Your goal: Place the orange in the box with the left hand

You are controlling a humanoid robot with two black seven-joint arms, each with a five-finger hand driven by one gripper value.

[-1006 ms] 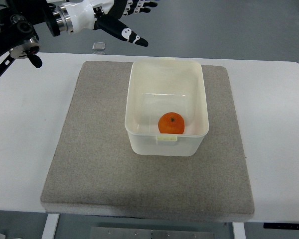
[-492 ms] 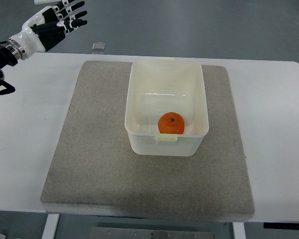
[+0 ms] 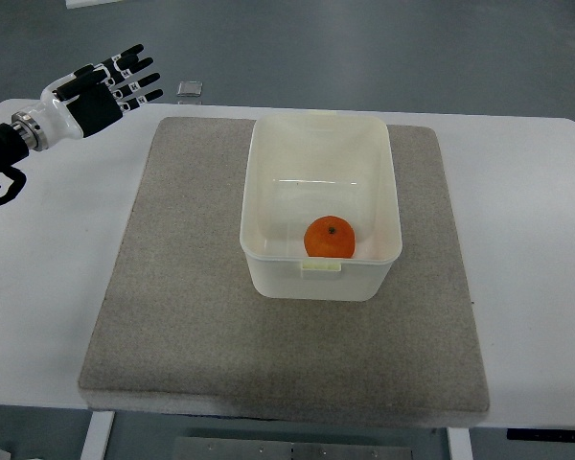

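A white bench (image 3: 48,287) carries a grey mat (image 3: 172,316); the orange (image 3: 329,238) lies inside the box (image 3: 264,192). The left hand (image 3: 101,91), fingers spread and empty, hovers well apart; placing looks done, only retreat remains.

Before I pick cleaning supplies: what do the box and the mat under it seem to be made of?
The box looks like cream, slightly translucent plastic: smooth, faintly glossy walls. The mat looks like grey-beige felt or woven fabric: matte and finely flecked, though which of the two is unclear.

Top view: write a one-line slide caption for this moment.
Orange sits in the box on a grey mat; the open left hand hovers off to the far left.
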